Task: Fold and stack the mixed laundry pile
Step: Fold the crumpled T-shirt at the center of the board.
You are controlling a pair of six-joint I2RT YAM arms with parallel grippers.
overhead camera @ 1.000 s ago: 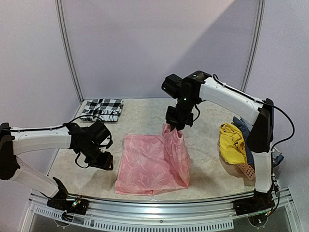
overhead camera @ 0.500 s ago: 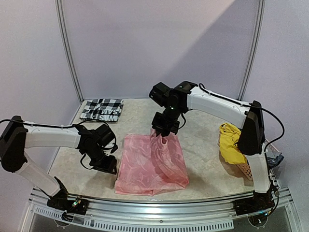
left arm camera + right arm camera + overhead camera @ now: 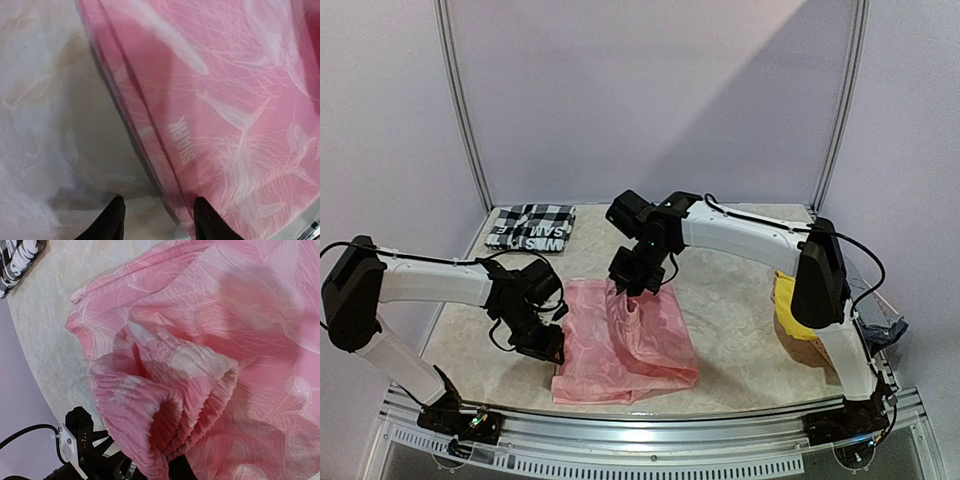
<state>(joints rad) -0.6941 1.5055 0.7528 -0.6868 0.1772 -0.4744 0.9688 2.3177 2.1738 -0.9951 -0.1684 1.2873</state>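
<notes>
Top view: your right gripper [image 3: 628, 288] clamps lifted edge of pink garment [image 3: 640, 345], mid-table, mid-fold.
Left wrist: your left gripper [image 3: 157, 210] has jaws apart, straddling garment's side edge.
Right wrist: cloth bunched in grip.
Next, likely: lay edge across, release.

Left tool [image 3: 544, 345] hangs low with fingers [image 3: 116, 220] spread; right tool [image 3: 628, 287] is clamped, its arm stretched leftward.

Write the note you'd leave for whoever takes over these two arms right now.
Right gripper: shut on pink garment, holding a bunched fold above the rest, which lies on the table.
Left gripper: open, low at the pink garment's left edge.
Done: checked shirt folded, far left corner.
Left: finish folding pink, stack it; yellow garment lies crumpled at the right.
</notes>
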